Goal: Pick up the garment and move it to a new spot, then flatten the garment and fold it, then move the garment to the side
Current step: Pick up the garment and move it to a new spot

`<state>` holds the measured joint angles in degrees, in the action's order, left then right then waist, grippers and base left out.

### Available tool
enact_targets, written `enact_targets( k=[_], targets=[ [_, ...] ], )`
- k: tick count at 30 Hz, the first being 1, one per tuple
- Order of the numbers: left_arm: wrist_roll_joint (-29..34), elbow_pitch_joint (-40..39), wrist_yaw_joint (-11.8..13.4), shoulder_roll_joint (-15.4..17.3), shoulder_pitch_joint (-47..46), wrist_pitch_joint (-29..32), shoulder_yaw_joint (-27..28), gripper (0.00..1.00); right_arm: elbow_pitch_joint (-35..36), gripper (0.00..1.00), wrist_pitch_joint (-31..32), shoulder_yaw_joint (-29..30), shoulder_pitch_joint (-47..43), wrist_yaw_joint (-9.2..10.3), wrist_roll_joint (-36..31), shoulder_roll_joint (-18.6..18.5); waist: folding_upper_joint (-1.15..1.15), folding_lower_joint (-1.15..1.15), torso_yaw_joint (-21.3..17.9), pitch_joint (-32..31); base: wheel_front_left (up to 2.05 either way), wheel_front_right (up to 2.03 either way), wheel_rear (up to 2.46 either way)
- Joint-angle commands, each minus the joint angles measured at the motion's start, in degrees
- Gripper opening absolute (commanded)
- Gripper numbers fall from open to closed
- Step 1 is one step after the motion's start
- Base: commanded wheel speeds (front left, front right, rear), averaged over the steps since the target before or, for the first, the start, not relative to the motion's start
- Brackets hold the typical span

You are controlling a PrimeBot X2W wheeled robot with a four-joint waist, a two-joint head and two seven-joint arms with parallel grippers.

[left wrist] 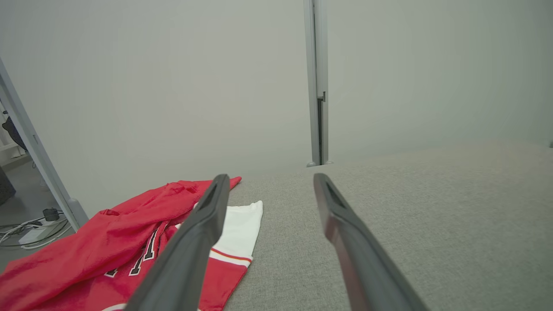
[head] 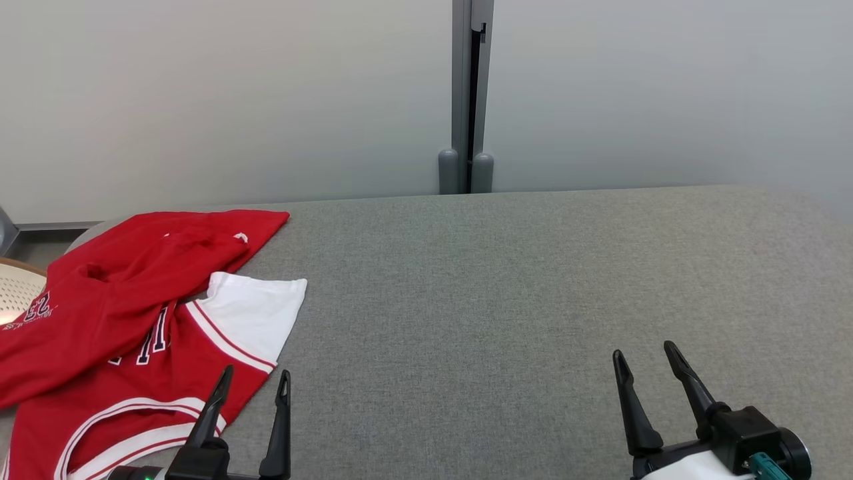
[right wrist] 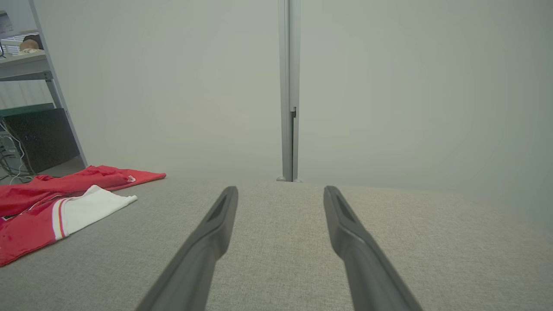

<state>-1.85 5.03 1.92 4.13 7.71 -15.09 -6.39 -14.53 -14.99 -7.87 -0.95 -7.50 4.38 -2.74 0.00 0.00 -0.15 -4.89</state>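
Observation:
The garment (head: 126, 320) is a red jersey with white sleeves and dark lettering, lying crumpled at the left end of the grey table (head: 533, 280). It also appears in the left wrist view as the garment (left wrist: 112, 246) and at the left of the right wrist view as the garment (right wrist: 52, 203). My left gripper (head: 256, 377) hovers open at the jersey's near right edge, nothing between its fingers. My right gripper (head: 646, 353) stands open over bare table at the lower right, far from the cloth.
A grey wall with a vertical post (head: 468, 100) runs behind the table. A perforated pale round object (head: 16, 287) sits off the table's left edge. Cables lie on the floor (left wrist: 26, 231) to the left, beside shelving (right wrist: 30, 108).

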Motion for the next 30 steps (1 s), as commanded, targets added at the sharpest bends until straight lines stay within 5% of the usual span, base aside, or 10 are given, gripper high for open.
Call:
enact_targets(
  k=[1, 13, 30],
  targets=[
    [0.3, 0.1, -0.4, -0.1, 0.3, -0.1, 0.3, 1.0, -0.2, 1.0, -0.3, 0.1, -0.3, 0.01, 0.0, -0.3, 0.0, 0.0, 0.0, -0.1, 0.0, 0.0, 0.0],
    [0.6, 0.8, -1.0, -0.3, 0.2, -0.1, 1.8, 1.0, 0.1, 1.0, -0.2, -1.1, -0.9, 0.01, 0.7, -0.2, 0.0, 0.0, 2.9, -0.2, 0.0, 0.0, 0.0],
    [0.8, 0.9, -1.0, -0.5, 2.7, -0.1, 4.8, 1.0, 0.2, 1.0, -0.2, -4.1, -2.0, 0.02, 3.1, -0.2, 0.0, 0.0, 22.0, -1.3, 0.0, 0.0, 0.0]
  ],
)
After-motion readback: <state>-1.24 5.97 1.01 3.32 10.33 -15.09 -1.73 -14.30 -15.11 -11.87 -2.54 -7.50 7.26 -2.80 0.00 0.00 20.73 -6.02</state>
